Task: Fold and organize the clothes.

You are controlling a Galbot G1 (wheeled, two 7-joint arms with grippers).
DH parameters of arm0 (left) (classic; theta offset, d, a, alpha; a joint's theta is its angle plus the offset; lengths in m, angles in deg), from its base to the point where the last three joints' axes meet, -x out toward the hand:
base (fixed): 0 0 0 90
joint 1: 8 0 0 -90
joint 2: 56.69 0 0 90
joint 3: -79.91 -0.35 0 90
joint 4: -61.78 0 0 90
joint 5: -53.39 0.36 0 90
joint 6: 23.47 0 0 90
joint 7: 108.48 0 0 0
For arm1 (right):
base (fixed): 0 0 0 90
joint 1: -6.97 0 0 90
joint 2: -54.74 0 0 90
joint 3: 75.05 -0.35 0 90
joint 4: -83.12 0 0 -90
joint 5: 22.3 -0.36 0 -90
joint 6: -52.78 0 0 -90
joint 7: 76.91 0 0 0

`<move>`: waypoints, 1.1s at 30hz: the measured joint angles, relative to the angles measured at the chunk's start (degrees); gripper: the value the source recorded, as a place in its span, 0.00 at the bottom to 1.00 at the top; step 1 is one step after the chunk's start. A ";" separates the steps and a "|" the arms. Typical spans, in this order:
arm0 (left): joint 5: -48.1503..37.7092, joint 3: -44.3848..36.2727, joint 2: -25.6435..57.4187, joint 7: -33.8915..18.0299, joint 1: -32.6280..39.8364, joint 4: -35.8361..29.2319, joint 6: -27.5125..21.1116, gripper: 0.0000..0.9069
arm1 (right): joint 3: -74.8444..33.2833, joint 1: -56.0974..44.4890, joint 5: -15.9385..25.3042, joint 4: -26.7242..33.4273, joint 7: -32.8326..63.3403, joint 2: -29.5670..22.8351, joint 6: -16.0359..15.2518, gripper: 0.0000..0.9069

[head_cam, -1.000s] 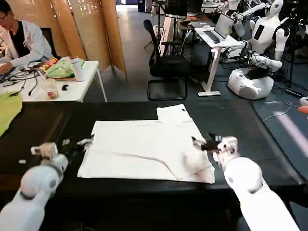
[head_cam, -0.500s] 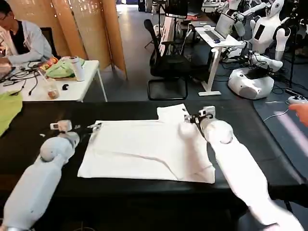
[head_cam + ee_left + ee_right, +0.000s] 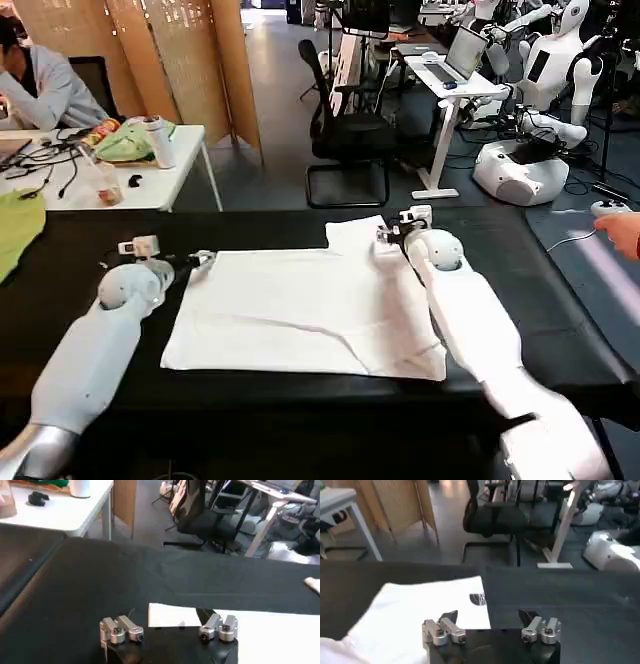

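Note:
A white T-shirt [image 3: 300, 310] lies flat on the black table [image 3: 520, 270], with one sleeve [image 3: 355, 235] sticking out at its far right. My left gripper [image 3: 195, 262] is open at the shirt's far left corner. In the left wrist view that corner [image 3: 172, 616] lies between the spread fingers of the left gripper [image 3: 167, 619]. My right gripper [image 3: 385, 238] is open at the far sleeve. In the right wrist view the right gripper [image 3: 489, 616] straddles the edge of the sleeve [image 3: 420, 610], near a small black print [image 3: 477, 599]. Neither gripper holds any cloth.
A yellow-green cloth [image 3: 15, 230] hangs over the table's far left end. Behind stand a white side table [image 3: 150, 185] with clutter, a black office chair [image 3: 345, 130] and a folding screen [image 3: 180, 50]. Bare black tabletop surrounds the shirt.
Both arms have reached away from the near side. The left gripper went to the shirt's far left corner, and the right gripper went from the near right part to the far sleeve.

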 joint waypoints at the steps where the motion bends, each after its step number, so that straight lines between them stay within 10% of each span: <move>1: 0.38 -0.26 -0.15 0.13 0.27 0.40 0.32 0.97 | 0.12 0.03 0.11 0.23 -0.13 -0.11 0.00 0.97; 5: 1.17 -0.74 -1.09 0.05 1.66 2.39 1.23 0.73 | 0.23 0.10 0.57 1.15 -0.35 -0.71 -0.03 0.91; 10: 1.51 -1.18 -1.93 -0.20 3.48 5.12 1.65 0.18 | 0.05 0.16 1.13 2.19 -0.92 -0.87 0.24 0.80; 19: 1.54 -1.44 -2.02 -0.05 4.06 7.35 1.90 0.10 | -0.63 0.36 1.28 3.33 -1.39 -1.08 0.43 0.13; 33: 1.24 -1.30 -2.26 -0.07 3.79 6.02 2.67 0.00 | -1.64 -0.62 1.60 2.77 -1.92 -1.20 5.27 0.00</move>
